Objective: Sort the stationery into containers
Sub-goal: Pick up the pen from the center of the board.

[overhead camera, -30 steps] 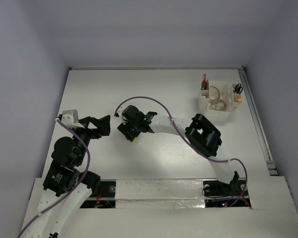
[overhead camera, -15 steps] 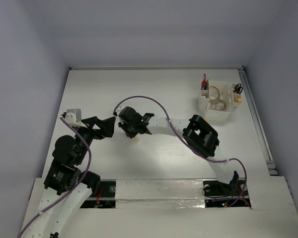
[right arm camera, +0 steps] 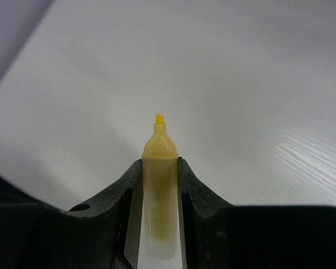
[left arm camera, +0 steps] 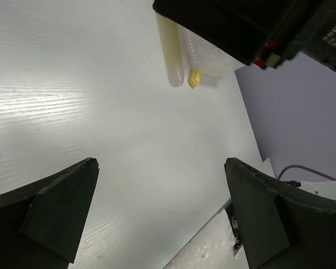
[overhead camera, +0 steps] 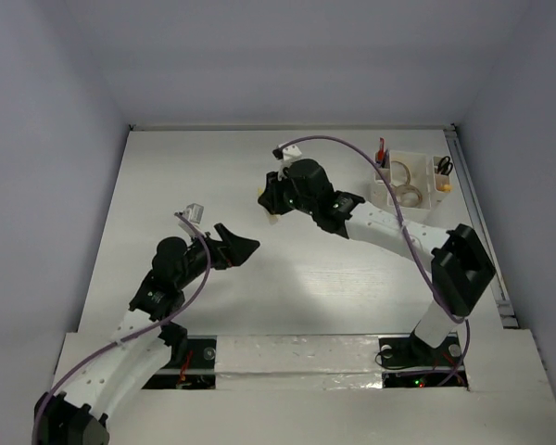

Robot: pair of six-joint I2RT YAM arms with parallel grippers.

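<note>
**Right hand carrying an uncapped highlighter for a handover to the left hand**

The right hand [overhead camera: 271, 197] pinched a pale yellow plastic highlighter [right arm camera: 159, 190] between its two black fingers. The bare yellow chisel tip projected beyond the fingertips. A second earlier this hand had been low over the middle of the white counter [overhead camera: 195, 167], close beside the left hand. It had since closed on the highlighter, lifted it and swung toward the far right.

The small white plastic desk organiser [overhead camera: 398, 215] lay to the right of the right hand, near but apart. The pick was therefore judged complete and the carry under way; the handover to the left hand remained.

The left hand [overhead camera: 239, 247], fingers spread wide and holding nothing, had shifted toward the centre. It now sat nearer than, and to the left of, the right hand.

From above, the right hand's housing covered nearly all of the highlighter. In the right wrist view the barrel's rear end was in view just above the lower edge, and the organiser was absent.

The organiser's contents, tape rolls [overhead camera: 405, 184], a red pen [overhead camera: 381, 151] and small scissors [overhead camera: 444, 167], appeared small. Which compartment stood free could not be made out.
</note>
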